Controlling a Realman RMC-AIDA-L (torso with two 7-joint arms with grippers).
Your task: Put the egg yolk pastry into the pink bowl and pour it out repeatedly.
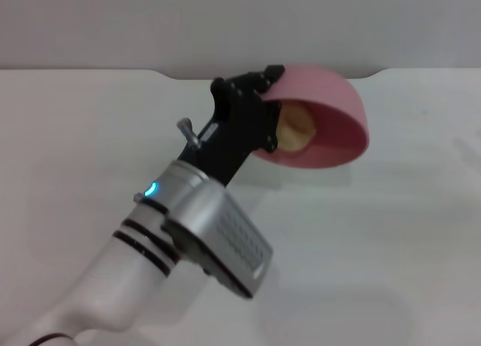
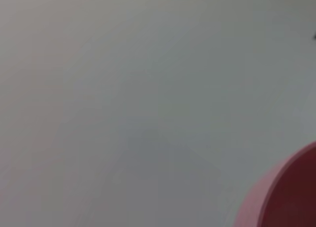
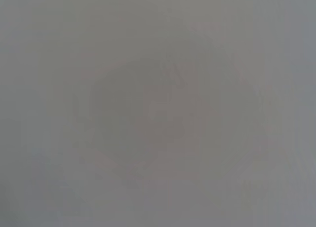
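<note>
In the head view my left gripper (image 1: 268, 109) is shut on the left rim of the pink bowl (image 1: 334, 105) and holds it off the table. The bowl is tipped on its side, its mouth facing toward me. The egg yolk pastry (image 1: 297, 126), a pale tan lump, lies inside the bowl against its inner wall, partly hidden behind the black gripper body. A curved piece of the pink bowl (image 2: 284, 200) shows in a corner of the left wrist view. My right gripper is out of view.
The white table (image 1: 391, 248) spreads under and around the bowl, with the bowl's faint shadow beneath it. The table's back edge meets a grey wall (image 1: 90, 22). The right wrist view shows only plain grey surface.
</note>
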